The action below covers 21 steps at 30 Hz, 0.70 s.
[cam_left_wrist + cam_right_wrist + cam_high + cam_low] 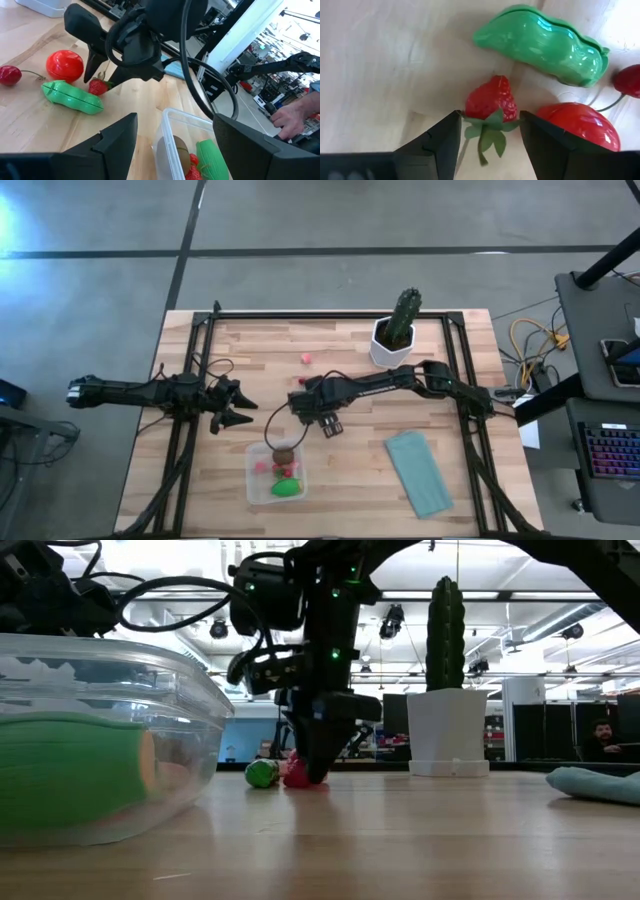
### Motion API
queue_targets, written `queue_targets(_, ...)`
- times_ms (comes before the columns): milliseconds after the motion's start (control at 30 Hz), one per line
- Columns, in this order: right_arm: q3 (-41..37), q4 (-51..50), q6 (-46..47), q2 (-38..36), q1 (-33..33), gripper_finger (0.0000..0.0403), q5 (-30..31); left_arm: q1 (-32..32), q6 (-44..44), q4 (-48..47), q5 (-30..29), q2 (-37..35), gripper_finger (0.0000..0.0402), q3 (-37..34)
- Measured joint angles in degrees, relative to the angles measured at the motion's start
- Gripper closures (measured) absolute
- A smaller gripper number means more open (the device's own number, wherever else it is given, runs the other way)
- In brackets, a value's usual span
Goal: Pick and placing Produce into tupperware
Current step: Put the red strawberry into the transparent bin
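My right gripper is open and points down over a red toy strawberry that lies on the table, one finger on either side of its green leafy end. Close by lie a green pea pod, a red tomato and a cherry. The clear tupperware stands near the table's near edge and holds a brown round piece, red bits and a green piece. My left gripper waits open, left of the tupperware. My right gripper has its fingers close on either side of the strawberry's leafy end, coming from above. I cannot tell whether they touch it. The strawberry lies on the table.
A tall green cactus in a white pot stands toward the far edge. A flat teal cloth lies at the near right. A small pink piece lies alone on the far middle of the table. A person's hand shows beyond the table.
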Motion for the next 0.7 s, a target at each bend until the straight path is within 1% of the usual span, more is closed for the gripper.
queue_targets(433,0.0,0.9,5.5,0.0,0.0,0.0209,-0.6,0.0,0.0,0.0,0.0,0.0,0.0155,0.0)
queue_targets(700,0.0,1.0,8.0,0.0,0.0,0.0237,-0.7,0.0,0.0,0.0,0.0,0.0,0.0155,0.0)
